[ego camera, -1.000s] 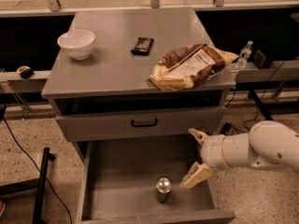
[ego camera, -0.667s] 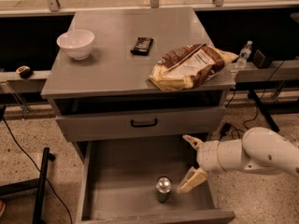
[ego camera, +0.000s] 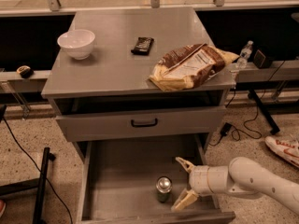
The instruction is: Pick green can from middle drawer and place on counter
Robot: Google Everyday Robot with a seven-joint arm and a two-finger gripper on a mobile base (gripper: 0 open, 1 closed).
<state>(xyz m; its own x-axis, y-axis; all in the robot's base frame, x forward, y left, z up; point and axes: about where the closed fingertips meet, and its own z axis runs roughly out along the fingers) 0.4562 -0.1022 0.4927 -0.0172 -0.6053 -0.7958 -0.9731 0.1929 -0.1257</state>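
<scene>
The green can [ego camera: 163, 189] stands upright on the floor of the open middle drawer [ego camera: 121, 171], near its front right. Its silver top shows. My gripper [ego camera: 183, 183] reaches in from the right, just right of the can, at its height. Its two tan fingers are spread apart, one behind and one in front, with nothing between them. A small gap separates the fingertips from the can. The counter [ego camera: 117, 55] is the grey top of the cabinet above.
On the counter stand a white bowl [ego camera: 76, 43] at the back left, a dark snack bar [ego camera: 142, 45] in the middle and a chip bag [ego camera: 191, 65] at the right edge. A shut drawer front with a black handle [ego camera: 144, 123] overhangs the open drawer. A clear bottle [ego camera: 243, 55] stands to the right.
My gripper has moved left and lower inside the drawer, closer to the can. Its fingers stay spread. The can has not moved.
</scene>
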